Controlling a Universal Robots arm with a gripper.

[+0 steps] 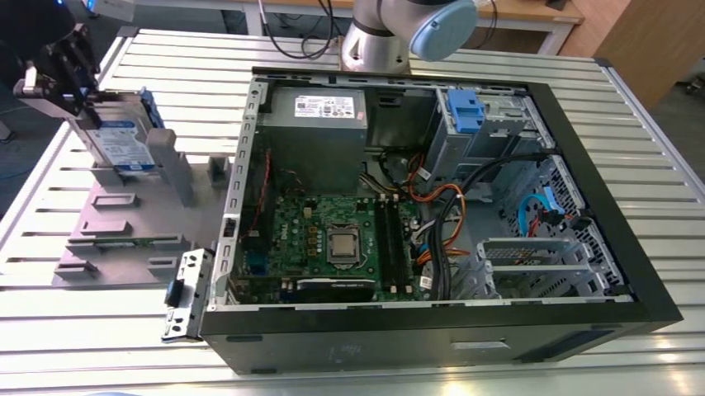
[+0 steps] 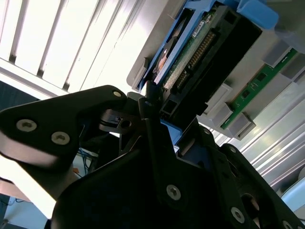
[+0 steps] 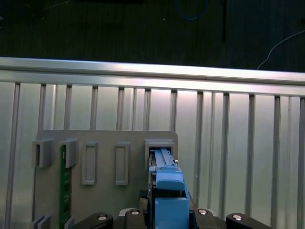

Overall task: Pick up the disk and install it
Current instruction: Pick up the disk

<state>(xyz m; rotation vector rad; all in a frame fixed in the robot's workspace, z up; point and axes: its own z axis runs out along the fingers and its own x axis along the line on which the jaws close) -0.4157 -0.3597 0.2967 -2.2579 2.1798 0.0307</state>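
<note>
Claw [image 1: 91, 107] clamped on the disk [image 1: 124, 142], which stands upright in a slot of the grey fixture [image 1: 121, 239].
Fixture post just beside disk; green RAM stick [image 3: 63, 191] slotted nearby; open PC case [image 1: 441, 330] beside fixture, on the exterior view's right.

The gripper [image 1: 88, 97] sits at the upper end of the disk [image 1: 124, 142]. Its black body is tilted up from the disk toward the exterior view's left. In the second wrist view the jaws straddle that end of the disk, one on each flat side, closed against it. The arm [image 1: 380, 37], a silver column with a blue-capped joint, stands well apart from the disk, toward the exterior view's right.
</note>
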